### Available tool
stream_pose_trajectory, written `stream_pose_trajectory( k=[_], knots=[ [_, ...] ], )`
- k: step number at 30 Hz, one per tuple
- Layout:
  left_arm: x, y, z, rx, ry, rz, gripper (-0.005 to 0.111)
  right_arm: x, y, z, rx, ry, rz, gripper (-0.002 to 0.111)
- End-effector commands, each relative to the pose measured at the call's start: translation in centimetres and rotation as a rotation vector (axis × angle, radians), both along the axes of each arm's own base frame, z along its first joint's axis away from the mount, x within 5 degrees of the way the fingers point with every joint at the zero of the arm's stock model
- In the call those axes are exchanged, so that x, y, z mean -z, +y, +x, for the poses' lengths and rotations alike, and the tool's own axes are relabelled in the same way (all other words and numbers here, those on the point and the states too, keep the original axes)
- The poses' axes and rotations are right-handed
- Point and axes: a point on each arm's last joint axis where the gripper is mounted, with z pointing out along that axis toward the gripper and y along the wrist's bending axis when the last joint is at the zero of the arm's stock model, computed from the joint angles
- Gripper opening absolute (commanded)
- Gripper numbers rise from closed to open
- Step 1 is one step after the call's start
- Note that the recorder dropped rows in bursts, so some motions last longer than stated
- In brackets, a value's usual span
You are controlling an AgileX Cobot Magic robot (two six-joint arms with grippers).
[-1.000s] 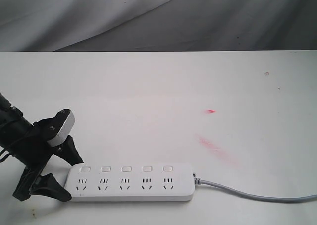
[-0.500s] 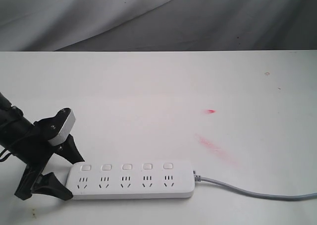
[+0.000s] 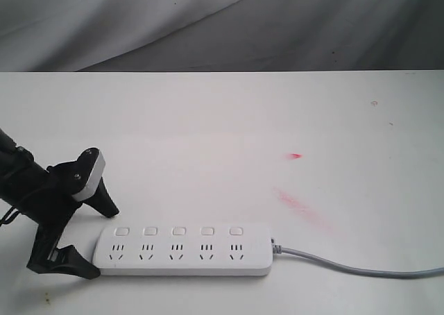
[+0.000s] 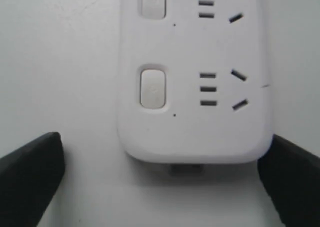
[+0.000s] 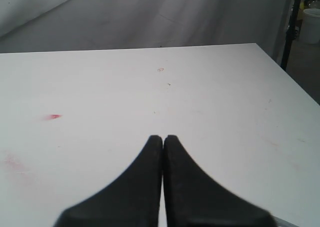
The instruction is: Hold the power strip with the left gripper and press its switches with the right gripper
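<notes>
Power strip [image 3: 184, 249] lying on table [image 3: 208, 134], switches [image 3: 179, 230] running along its rear edge, cord [image 3: 347, 268] trailing off its right end, L gripper [image 3: 102, 241] straddling its left end.

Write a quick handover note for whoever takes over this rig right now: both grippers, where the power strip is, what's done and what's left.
The left gripper is open. Its fingers straddle the cordless end of the power strip and are not clamped on it.
The right gripper is shut and empty, over bare table and out of the exterior view.
The power strip lies flat, sockets up, with the cord trailing off its other end.
Done: left gripper lined up on the strip's end.
Left: clamp the strip, bring the right gripper over, press the five switches.
</notes>
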Motion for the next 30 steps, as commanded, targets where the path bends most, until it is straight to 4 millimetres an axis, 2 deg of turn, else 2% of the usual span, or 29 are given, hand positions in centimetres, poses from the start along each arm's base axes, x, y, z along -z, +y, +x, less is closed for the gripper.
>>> stream_pose_trajectory(
  k=[1, 2, 5, 9, 12, 13, 16, 18, 21, 25, 30],
  knots=[
    [-2.1, -0.1, 0.1, -0.004, -0.088, 0.016, 0.105, 0.1, -0.1, 0.0, 0.009, -0.006, -0.009, 0.0],
    [-2.9, -0.1, 0.1, -0.003, -0.115, 0.018, 0.105, 0.1, -0.1, 0.0, 0.009, -0.006, -0.009, 0.0],
    [-7.6, -0.2, -0.5, 0.003, -0.266, 0.024, 0.105, 0.1, -0.1, 0.0, 0.009, -0.006, -0.009, 0.0],
    [-12.5, -0.4, -2.0, 0.008, -0.434, 0.034, 0.105, 0.1, -0.1, 0.0, 0.009, -0.006, -0.009, 0.0],
    [-15.8, -0.4, -3.2, -0.065, -0.546, 0.047, 0.1, 0.1, -0.1, 0.0, 0.009, -0.006, -0.009, 0.0],
    [-16.4, -0.3, -3.5, -0.083, -0.57, 0.051, 0.096, 0.1, -0.1, 0.0, 0.009, -0.006, -0.009, 0.0],
    [-18.5, -0.2, -4.4, -0.162, -0.648, 0.062, 0.075, 0.1, -0.1, 0.0, 0.009, -0.006, -0.009, 0.0],
    [-20.0, 0.0, -5.3, -0.215, -0.699, 0.074, 0.055, 0.1, -0.1, 0.0, 0.009, -0.006, -0.009, 0.0],
    [-22.2, 0.0, -7.2, -0.279, -0.763, 0.071, 0.028, 0.1, -0.1, 0.0, 0.009, -0.006, -0.009, 0.0],
    [-24.7, -0.1, -10.1, -0.358, -0.837, 0.041, 0.002, 0.1, -0.1, 0.0, 0.009, -0.006, -0.009, 0.0],
    [-27.6, -0.4, -14.2, -0.438, -0.956, -0.021, 0.0, 0.1, -0.1, 0.0, 0.009, -0.006, -0.009, 0.0]
  ],
)
